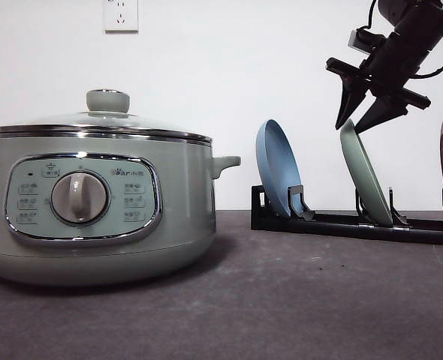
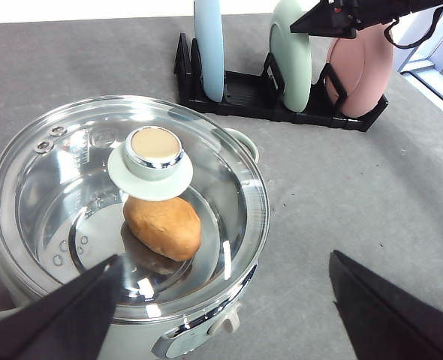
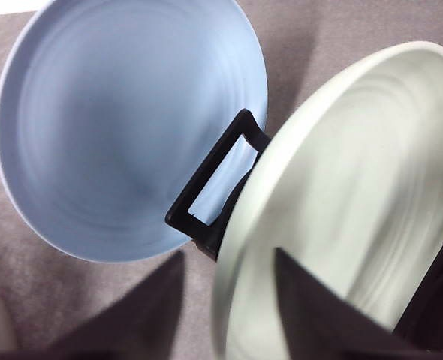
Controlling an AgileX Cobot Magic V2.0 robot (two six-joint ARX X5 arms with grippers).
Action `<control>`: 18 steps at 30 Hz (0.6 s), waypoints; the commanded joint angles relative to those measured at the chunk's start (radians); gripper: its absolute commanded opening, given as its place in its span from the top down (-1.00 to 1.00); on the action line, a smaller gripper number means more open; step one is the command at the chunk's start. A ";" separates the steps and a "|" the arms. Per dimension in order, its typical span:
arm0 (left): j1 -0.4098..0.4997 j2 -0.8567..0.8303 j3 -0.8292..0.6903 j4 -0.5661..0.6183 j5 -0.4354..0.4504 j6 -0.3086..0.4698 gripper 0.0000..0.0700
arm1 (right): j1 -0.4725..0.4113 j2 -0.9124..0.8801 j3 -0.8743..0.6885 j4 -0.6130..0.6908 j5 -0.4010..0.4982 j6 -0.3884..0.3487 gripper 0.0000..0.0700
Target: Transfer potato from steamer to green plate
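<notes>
Hovering my right tool, open and empty, over the racked green plate, I judge everything remains: the potato sits inside the lidded steamer.

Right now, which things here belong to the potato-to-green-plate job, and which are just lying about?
Belongs to the job:
potato, under the glass lid
steamer
green plate, upright in the rack
right claw, open over the green plate's rim
left claw, open above the steamer

Just lying about:
blue plate
pink plate
black rack
</notes>
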 commanded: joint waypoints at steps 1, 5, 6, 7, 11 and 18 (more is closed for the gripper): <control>-0.002 0.003 0.024 0.004 0.010 0.010 -0.60 | 0.003 0.021 0.025 0.009 0.003 0.007 0.76; -0.002 0.003 0.024 0.003 0.010 0.010 -0.60 | 0.003 0.021 0.025 0.008 0.003 0.007 0.88; -0.002 0.003 0.024 0.003 0.010 0.010 -0.60 | 0.003 0.021 0.025 0.007 0.002 0.007 0.89; -0.002 0.003 0.024 0.003 0.010 0.010 -0.60 | 0.003 0.021 0.025 0.007 0.000 0.007 0.92; -0.002 0.003 0.024 0.004 0.010 0.010 -0.60 | 0.003 0.021 0.025 0.007 -0.005 0.008 0.97; -0.002 0.003 0.024 0.004 0.009 0.010 -0.60 | 0.003 0.017 0.028 0.035 -0.088 0.048 0.97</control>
